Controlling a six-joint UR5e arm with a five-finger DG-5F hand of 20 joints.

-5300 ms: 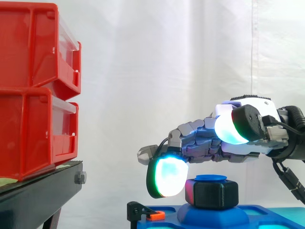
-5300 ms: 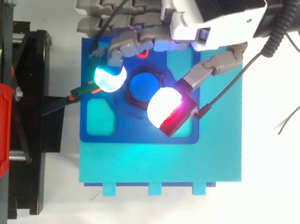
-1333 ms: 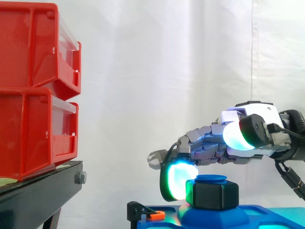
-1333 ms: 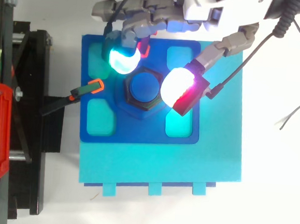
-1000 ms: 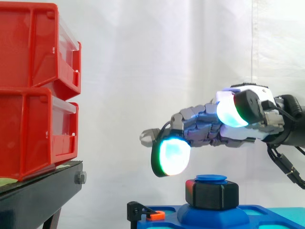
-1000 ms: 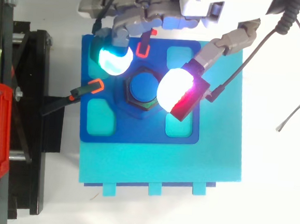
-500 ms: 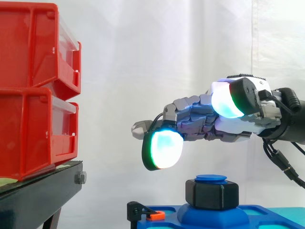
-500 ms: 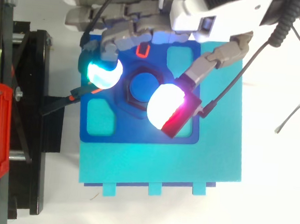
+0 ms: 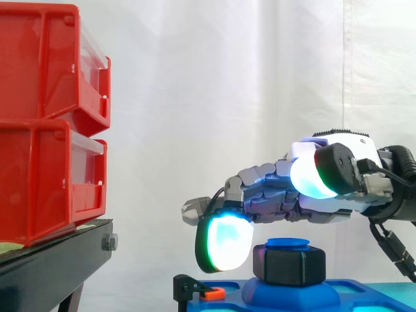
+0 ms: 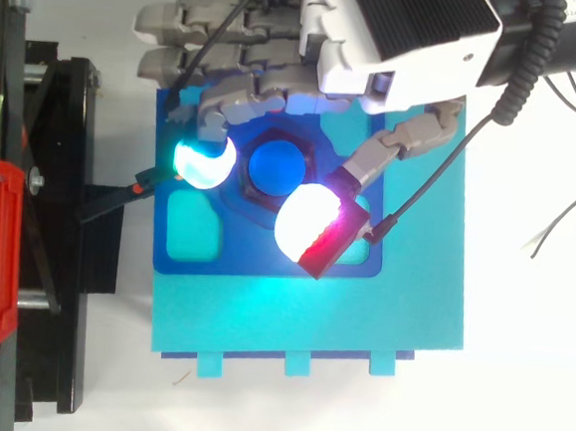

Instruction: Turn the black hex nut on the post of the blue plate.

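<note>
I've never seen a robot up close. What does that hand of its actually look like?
The hand has a white shell with a black ribbed panel on its back. Its fingers are chains of grey, blocky segments. The fingertip pads are thick and rounded on black backings: one glows cyan-green, another white with a magenta-red edge.

This is a robotics lab bench, by the look of it. A white curtain screens the back, stacked red bins stand on a black stand, and a robot hand with glowing pads hangs over a blue plate on a cyan base, with thin loose wires trailing across the white table.
</note>
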